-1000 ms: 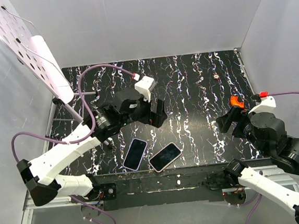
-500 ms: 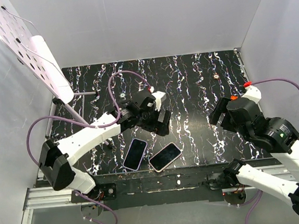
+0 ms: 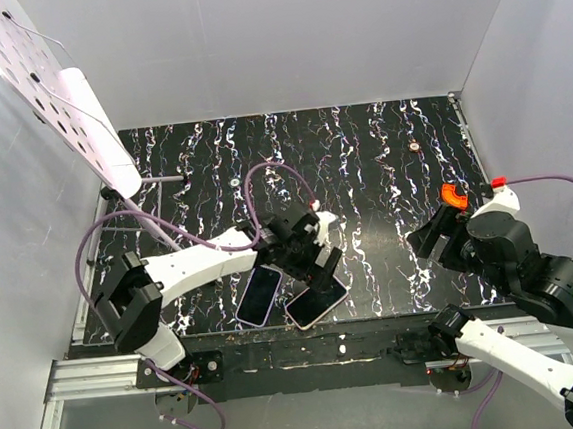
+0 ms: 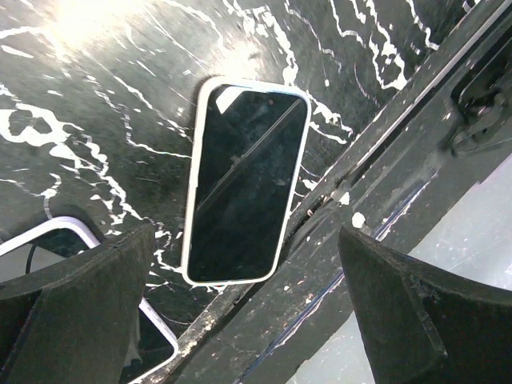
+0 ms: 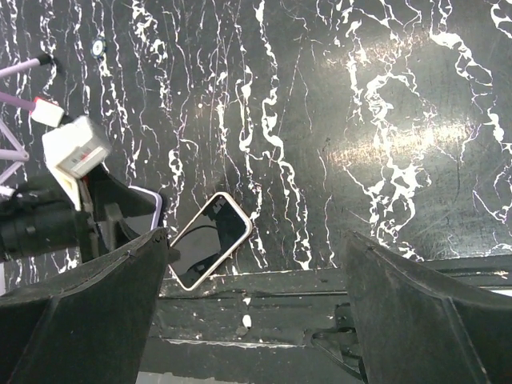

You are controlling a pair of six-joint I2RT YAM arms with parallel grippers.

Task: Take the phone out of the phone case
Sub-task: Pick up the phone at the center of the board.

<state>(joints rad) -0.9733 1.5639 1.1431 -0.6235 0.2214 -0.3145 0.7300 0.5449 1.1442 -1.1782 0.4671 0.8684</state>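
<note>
Pink-rimmed phone [image 4: 244,180] lies flat at the black marbled table [image 4: 120,88] near edge. We note left gripper [image 3: 319,269] hovering over it, jaws wide apart; right gripper [image 5: 254,248] well apart, also spread.

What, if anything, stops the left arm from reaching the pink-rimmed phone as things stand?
Probably nothing, so yes: the left tool hangs open right above the pink-rimmed phone, which lies flat on the table with nothing over it.

Gloss on glass and stone pattern
A glossy glass face is seen on the phone [image 4: 244,184], a smooth pale rim on the case [image 4: 190,200], and a polished marbled worktop [image 4: 120,96].
</note>
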